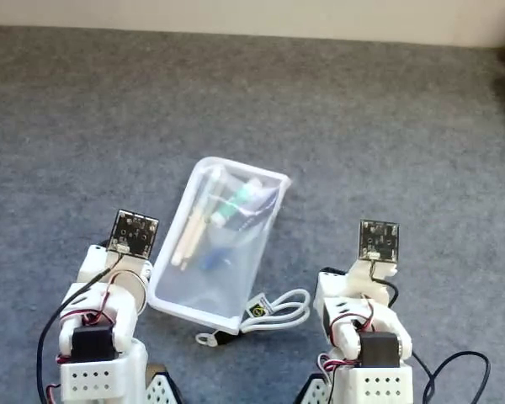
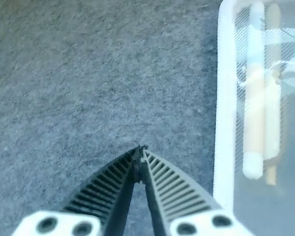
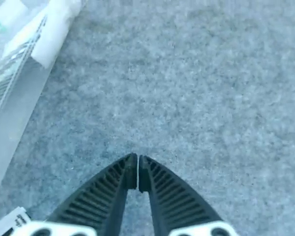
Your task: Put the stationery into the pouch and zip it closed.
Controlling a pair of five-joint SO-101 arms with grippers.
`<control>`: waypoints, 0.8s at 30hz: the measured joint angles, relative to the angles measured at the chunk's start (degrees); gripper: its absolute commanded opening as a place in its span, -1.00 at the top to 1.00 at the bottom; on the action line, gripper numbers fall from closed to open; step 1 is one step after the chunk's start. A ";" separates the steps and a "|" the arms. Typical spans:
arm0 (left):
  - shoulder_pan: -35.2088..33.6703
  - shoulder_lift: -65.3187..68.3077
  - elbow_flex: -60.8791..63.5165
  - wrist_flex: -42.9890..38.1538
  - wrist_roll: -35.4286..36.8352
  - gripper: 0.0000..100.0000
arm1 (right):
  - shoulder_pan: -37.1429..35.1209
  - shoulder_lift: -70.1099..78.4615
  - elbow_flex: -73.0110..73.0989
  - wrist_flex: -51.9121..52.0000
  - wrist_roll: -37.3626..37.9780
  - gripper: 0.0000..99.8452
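Clear plastic pouch [image 1: 194, 290] flat on grey table [image 1: 387, 126] between the arms, stationery [image 1: 209, 220] already inside, probably leaving only the zip; closure unclear. Left tool [image 2: 139, 149] and right tool [image 3: 137, 158] each pressed together, empty, low over table beside pouch, seemingly parked.

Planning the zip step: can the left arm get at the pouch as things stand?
Probably yes: the pouch lies just beside the left end effector, with only carpet between them, though the end effector is shut.
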 measured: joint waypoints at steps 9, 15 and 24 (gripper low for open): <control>0.18 0.00 0.00 0.00 0.00 0.99 | 0.00 0.00 0.00 0.00 0.00 0.99; 0.18 0.00 0.00 4.22 0.00 0.99 | 0.00 0.00 0.00 4.13 0.00 0.99; 0.18 0.00 0.00 17.14 0.00 0.99 | 4.31 0.00 0.00 4.75 0.00 0.99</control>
